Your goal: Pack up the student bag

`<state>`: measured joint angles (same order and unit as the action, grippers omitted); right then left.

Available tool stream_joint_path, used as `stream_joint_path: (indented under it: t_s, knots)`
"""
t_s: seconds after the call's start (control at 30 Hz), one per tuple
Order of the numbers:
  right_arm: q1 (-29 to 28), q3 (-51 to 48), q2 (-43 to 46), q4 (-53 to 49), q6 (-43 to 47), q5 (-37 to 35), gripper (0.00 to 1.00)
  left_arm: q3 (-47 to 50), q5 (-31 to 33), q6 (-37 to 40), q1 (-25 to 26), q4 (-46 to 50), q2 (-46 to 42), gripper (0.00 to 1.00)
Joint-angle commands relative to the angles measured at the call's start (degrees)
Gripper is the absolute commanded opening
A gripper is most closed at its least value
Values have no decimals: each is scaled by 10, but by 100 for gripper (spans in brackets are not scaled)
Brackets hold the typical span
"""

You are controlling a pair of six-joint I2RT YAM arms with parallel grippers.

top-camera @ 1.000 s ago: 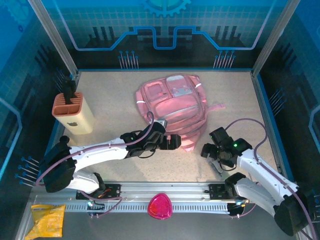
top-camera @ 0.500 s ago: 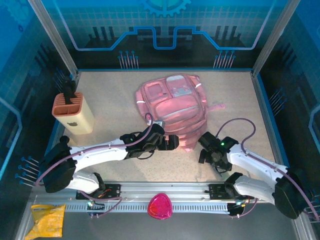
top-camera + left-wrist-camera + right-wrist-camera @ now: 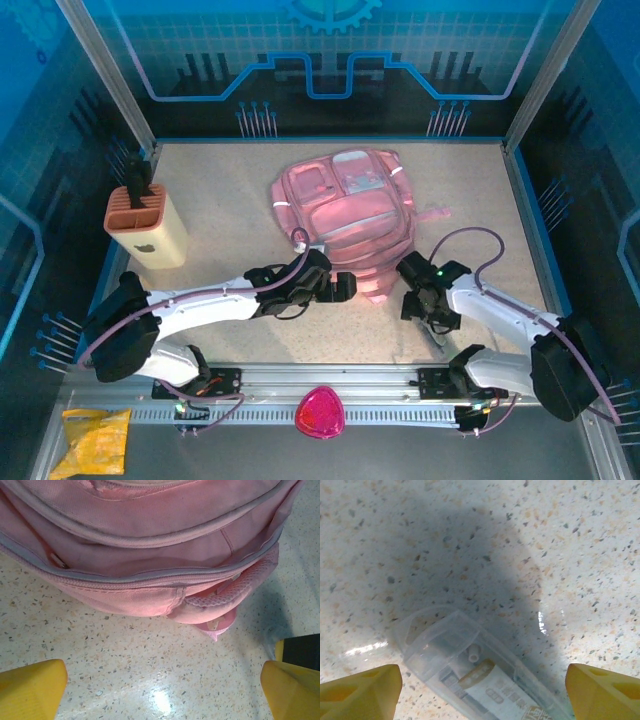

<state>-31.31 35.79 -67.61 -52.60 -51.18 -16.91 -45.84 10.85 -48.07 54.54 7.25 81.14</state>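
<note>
Student bag [image 3: 345, 215] lies flat on the table [image 3: 230, 190], middle to far side, pockets up. From overhead I see its long axis running far to near, leaning a little to the right at the near end. A strap [image 3: 434, 213] sticks out on its right. The left gripper [image 3: 347, 287] sits just at the bag's near end, above the tabletop. The right gripper [image 3: 425, 310] is near the bag's near right corner, apart from it and pointing down at the table.

On the left wrist camera, the bag [image 3: 150, 555] fills the upper half. Its zipped end and mesh carry loop [image 3: 225, 592] face me. The left gripper [image 3: 160, 690] is spread wide with nothing between its yellow fingers [image 3: 30, 687], just short of the fabric.

On the right wrist camera, the right gripper [image 3: 482, 692] stands wide apart, gripping nothing. A clear plastic case [image 3: 470, 675] lies on the table between and below its fingers [image 3: 360, 690].
</note>
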Motion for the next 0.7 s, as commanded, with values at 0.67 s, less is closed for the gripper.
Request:
stream_joint_path:
  t_s: [0.67]
  knots:
    - [-55,23,-38,-52,-39,-19,88,7,40,-4,-14,22,8,99]
